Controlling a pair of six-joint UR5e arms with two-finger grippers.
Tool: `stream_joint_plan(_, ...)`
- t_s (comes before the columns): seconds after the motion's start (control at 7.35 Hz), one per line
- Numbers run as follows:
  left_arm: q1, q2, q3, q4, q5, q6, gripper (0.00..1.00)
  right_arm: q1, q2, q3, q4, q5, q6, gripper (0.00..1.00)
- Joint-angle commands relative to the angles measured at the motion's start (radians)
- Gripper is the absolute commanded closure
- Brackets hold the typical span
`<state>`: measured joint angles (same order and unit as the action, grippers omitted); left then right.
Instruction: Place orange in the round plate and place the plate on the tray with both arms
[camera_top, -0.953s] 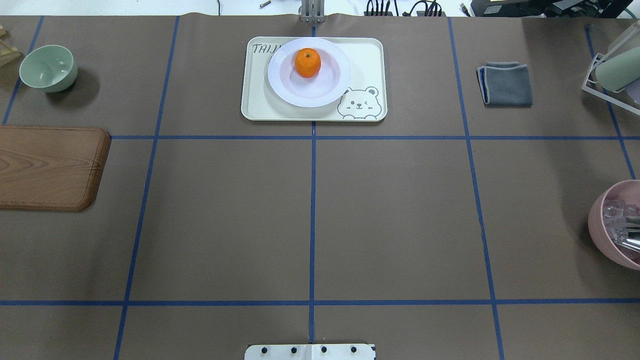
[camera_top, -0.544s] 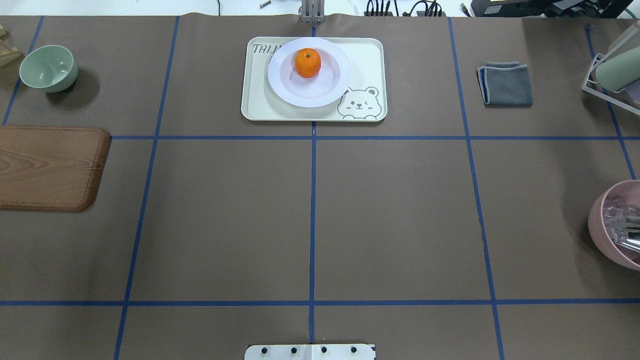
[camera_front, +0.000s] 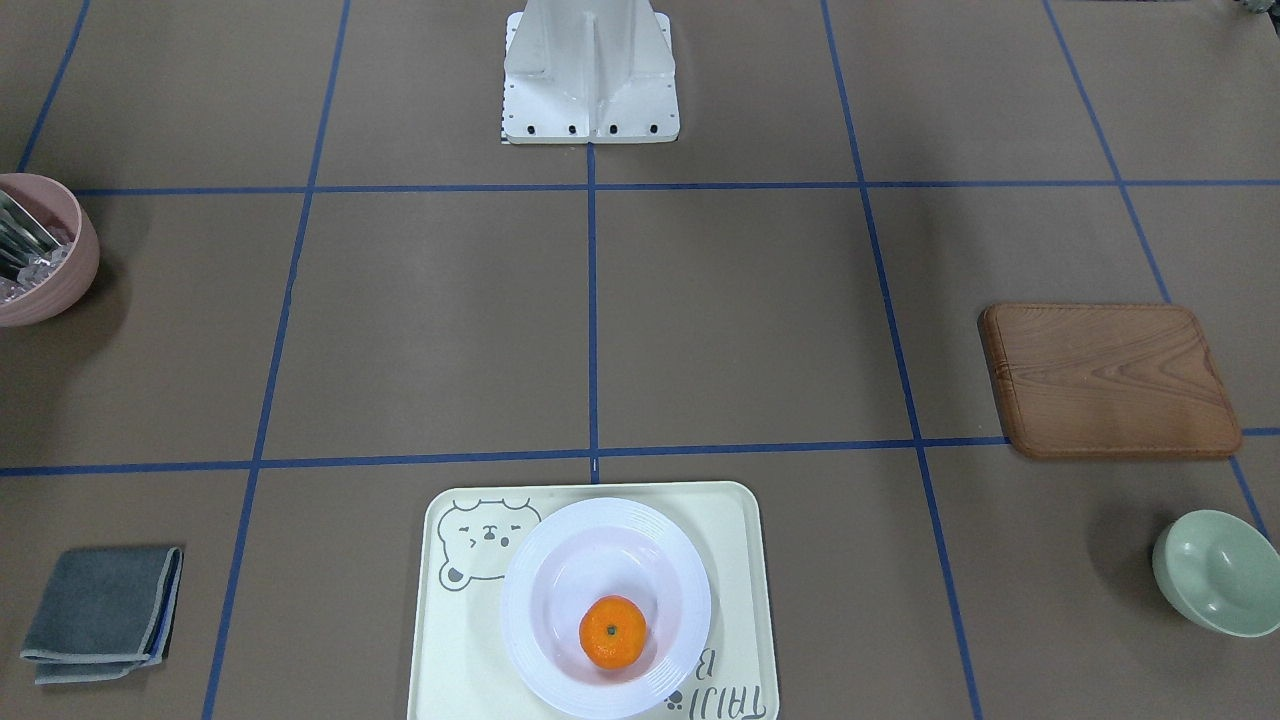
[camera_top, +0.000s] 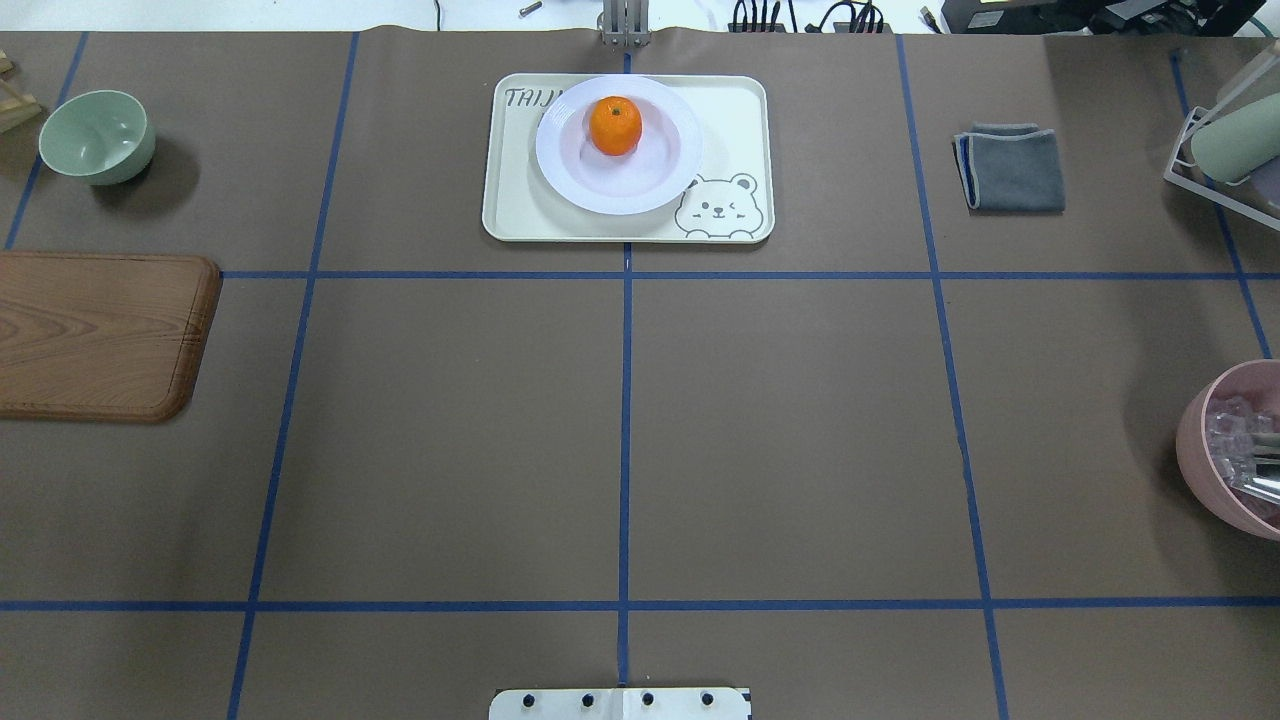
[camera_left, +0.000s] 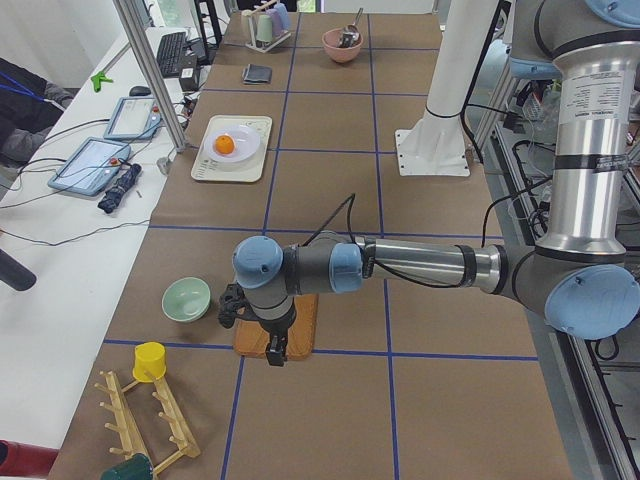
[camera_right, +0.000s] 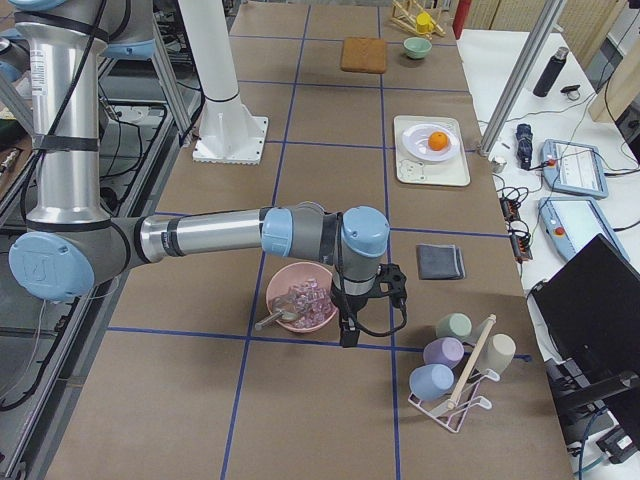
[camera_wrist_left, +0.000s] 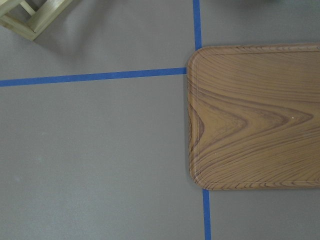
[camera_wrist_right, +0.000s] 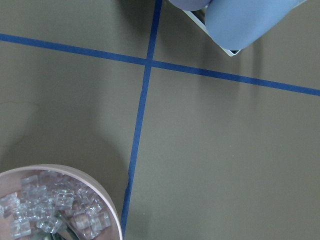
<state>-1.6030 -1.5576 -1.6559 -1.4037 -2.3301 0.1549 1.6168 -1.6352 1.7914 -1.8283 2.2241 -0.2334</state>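
Open table across the whole middle, tray with plate and orange at far centre, reachable from above and either side, board and green bowl along left edge, cloth, cups and pink bowl along right edge.

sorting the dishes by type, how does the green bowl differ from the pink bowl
The green bowl is pale green; the pink bowl is dusty pink. The green bowl is empty, while the pink bowl holds clear cube-like pieces and a metal utensil. The green bowl sits on the robot's left, near the wooden board; the pink bowl sits on its right. Both are round, deep and upright.
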Motion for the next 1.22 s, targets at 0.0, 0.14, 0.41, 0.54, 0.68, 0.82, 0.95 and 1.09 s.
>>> stream_joint_plan(0.0,0.000,0.011,-0.005,-0.001,0.000,0.000,0.01,0.014,-0.025,0.017,0.001,-0.003,0.005,0.00)
stream_joint_plan(0.14,0.000,0.011,-0.005,-0.001,0.002,0.000,0.01,0.015,-0.025,0.020,0.006,0.000,0.008,0.00)
stream_joint_plan(0.41,0.000,0.011,-0.005,-0.001,0.000,0.000,0.01,0.018,-0.018,0.029,0.006,0.000,0.009,0.00)
stream_joint_plan(0.54,0.000,0.011,-0.004,-0.001,0.000,0.000,0.01,0.018,-0.017,0.029,0.006,0.000,0.011,0.00)
stream_joint_plan(0.68,0.000,0.011,-0.004,-0.001,0.000,0.000,0.01,0.018,-0.017,0.029,0.006,-0.003,0.011,0.00)
stream_joint_plan(0.82,0.000,0.011,-0.004,-0.001,0.000,0.000,0.01,0.018,-0.017,0.029,0.006,-0.003,0.011,0.00)
stream_joint_plan(0.95,0.000,0.011,-0.002,-0.001,0.000,0.000,0.01,0.018,-0.017,0.029,0.006,-0.003,0.011,0.00)
stream_joint_plan(1.09,0.000,0.011,-0.002,-0.001,0.000,0.000,0.01,0.018,-0.017,0.029,0.006,-0.003,0.011,0.00)
